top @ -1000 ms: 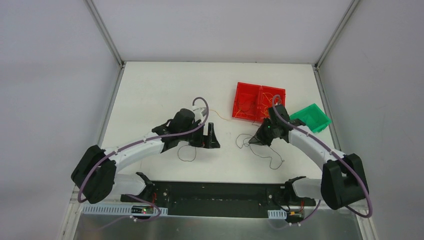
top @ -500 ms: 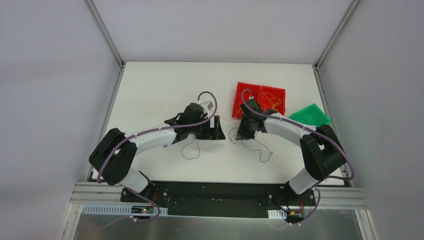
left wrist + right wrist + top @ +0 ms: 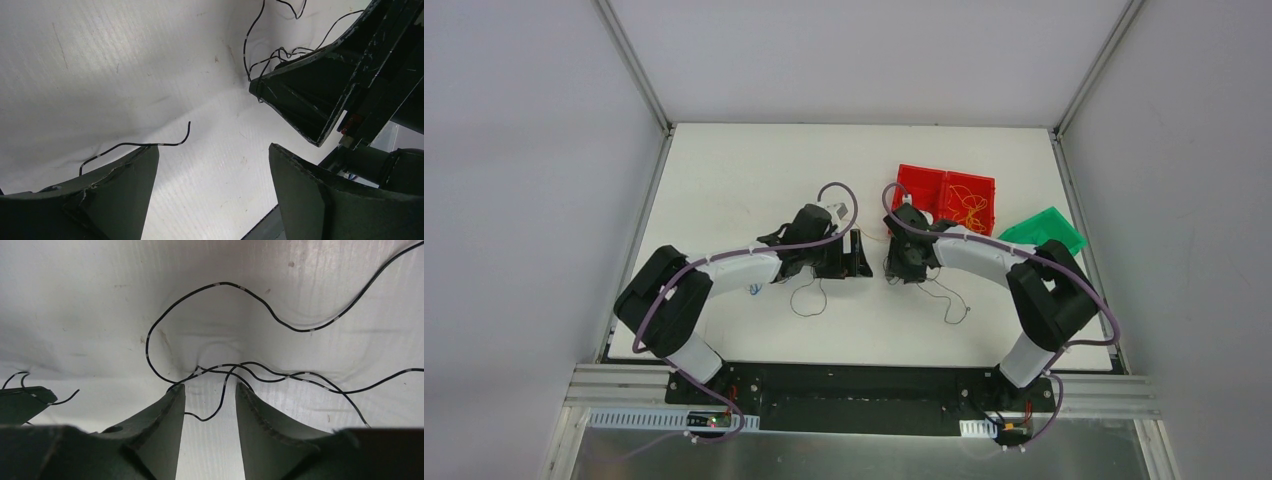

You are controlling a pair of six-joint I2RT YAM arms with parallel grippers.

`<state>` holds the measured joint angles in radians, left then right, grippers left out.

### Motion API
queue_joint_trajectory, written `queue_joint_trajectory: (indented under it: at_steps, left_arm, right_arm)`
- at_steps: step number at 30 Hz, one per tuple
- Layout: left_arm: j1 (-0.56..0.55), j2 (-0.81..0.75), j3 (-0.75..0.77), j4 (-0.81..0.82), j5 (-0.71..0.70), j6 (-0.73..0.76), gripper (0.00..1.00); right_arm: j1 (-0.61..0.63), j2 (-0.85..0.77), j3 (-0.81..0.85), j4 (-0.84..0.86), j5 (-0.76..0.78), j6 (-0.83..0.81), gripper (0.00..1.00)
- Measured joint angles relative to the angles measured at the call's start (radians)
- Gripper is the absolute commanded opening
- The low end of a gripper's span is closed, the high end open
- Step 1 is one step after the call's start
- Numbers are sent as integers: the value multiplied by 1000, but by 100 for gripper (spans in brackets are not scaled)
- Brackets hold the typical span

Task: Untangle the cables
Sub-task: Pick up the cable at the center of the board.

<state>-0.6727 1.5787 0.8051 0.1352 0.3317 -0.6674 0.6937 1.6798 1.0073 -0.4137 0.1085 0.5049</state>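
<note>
The cables are thin black wires on the white table. One black wire (image 3: pixel 220 285) curls in loops just ahead of my right gripper (image 3: pixel 210 388), and a loose bend of it lies between the parted fingertips, ungripped. That same tangle (image 3: pixel 272 52) shows at the right gripper's finger (image 3: pixel 310 95) in the left wrist view. Another black wire (image 3: pixel 805 300) loops on the table near my left gripper (image 3: pixel 850 262), its free end (image 3: pixel 150 145) beside the left finger. The left gripper (image 3: pixel 214 148) is open wide and empty. The two grippers face each other, a short gap apart.
A red two-part tray (image 3: pixel 924 187) at the back right holds yellow wire (image 3: pixel 970 208). A green bin (image 3: pixel 1044 230) lies tilted to its right. A thin orange strand (image 3: pixel 871 235) runs toward the tray, and a small blue wire (image 3: pixel 752 290) lies under the left arm.
The right arm has swung left from the red tray toward the left gripper, dragging its black wire along, and its jaws have parted. The left gripper moved slightly back and right.
</note>
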Motion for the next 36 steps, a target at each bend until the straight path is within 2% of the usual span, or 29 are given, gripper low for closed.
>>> queue_joint_trajectory:
  at_steps: [2,11,17,21,30,32,33,34,36]
  left_arm:
    - [0,-3,1,-9,0,3,83]
    - [0,-44,10,-47,-7,24,83]
    - [0,-109,10,-92,-35,41,83]
    - [0,-157,10,-121,-55,62,84]
    - [35,-234,11,-188,-63,88,84]
    - [49,-245,11,-198,-62,90,84]
    - [56,-250,10,-202,-62,92,84]
    - [63,-256,10,-204,-62,92,84]
    - [73,-270,10,-212,-62,96,84]
  right_arm:
    - [5,-2,4,-16,9,-4,51]
    - [22,-17,68,-90,70,-23,53]
    - [61,-16,71,-83,98,-28,60]
    - [83,-16,77,-87,126,-42,71]
    - [99,57,129,-91,168,-60,68]
    - [99,92,129,-93,182,-59,65]
    - [100,114,129,-90,189,-45,59]
    - [100,119,140,-91,198,-48,50]
    - [100,129,146,-79,211,-39,21]
